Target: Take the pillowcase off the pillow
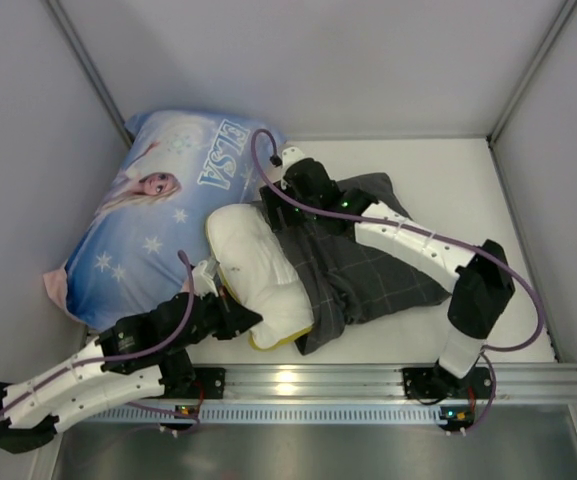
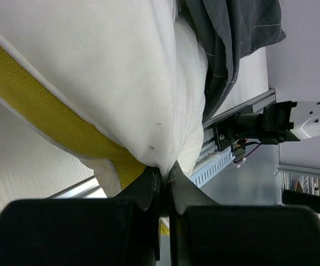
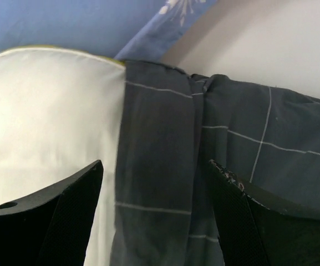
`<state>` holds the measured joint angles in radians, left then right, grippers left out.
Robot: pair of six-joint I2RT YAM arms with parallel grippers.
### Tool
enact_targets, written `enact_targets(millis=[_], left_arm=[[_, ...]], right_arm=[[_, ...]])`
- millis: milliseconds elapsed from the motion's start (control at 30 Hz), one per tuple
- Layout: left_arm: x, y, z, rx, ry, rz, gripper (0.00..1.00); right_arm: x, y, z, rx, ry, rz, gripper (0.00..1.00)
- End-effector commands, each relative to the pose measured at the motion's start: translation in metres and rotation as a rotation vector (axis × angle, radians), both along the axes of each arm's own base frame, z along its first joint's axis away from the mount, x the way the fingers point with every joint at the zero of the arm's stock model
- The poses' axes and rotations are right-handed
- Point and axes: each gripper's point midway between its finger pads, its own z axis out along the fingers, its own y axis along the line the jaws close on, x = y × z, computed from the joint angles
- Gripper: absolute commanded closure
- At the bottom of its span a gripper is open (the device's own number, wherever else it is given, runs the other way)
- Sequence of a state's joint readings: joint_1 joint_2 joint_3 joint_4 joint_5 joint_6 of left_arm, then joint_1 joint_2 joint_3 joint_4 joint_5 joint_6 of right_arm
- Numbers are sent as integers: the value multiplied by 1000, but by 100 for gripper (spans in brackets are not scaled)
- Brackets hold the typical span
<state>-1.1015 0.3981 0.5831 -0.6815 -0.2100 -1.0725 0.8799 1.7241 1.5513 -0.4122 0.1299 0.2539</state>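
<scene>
The grey checked pillowcase (image 1: 368, 265) is seen on only the right part of the white pillow (image 1: 253, 260), on the table (image 1: 488, 170). The pillow's edge is pinched between the closed left fingers (image 2: 146, 191). The right fingers (image 3: 65, 210) are held wide apart above the pillowcase's hem.

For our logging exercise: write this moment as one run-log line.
left gripper: shut on pillow corner | right gripper: open over pillowcase edge | pillow: half out

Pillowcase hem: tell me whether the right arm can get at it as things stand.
Probably yes. The right tool is open and straddles the pillowcase hem beside the bare pillow, with nothing between it and the fabric. The left tool pinches the pillow's corner.
</scene>
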Motion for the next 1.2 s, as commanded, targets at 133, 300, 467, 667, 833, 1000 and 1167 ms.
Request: enact_targets(millis=[133,300,467,667,833,1000,1167], left_arm=[[2,-5,35,-144,-50,8,100],[1,-4,33,-146,-51,6,100],[1,-3,37,-155,-61,7,100],[1,-1,44,-170,-72,11,100],[3,-3,40,-156,-66,17,100],[9,-4,35,-123,-61,38,100],[17,-11,45,-68,-84,41,100]], right_arm=[[26,-2,-49,7,160,-28,33],[39,-19,-94,-52,233,-89,66],[63,-74,-112,-114,224,-288,100],[94,-185,-99,-180,173,-582,100],[96,-238,-84,-190,139,-699,100],[79,-189,-59,-61,162,-480,91],[20,-131,-26,-24,112,-261,1]])
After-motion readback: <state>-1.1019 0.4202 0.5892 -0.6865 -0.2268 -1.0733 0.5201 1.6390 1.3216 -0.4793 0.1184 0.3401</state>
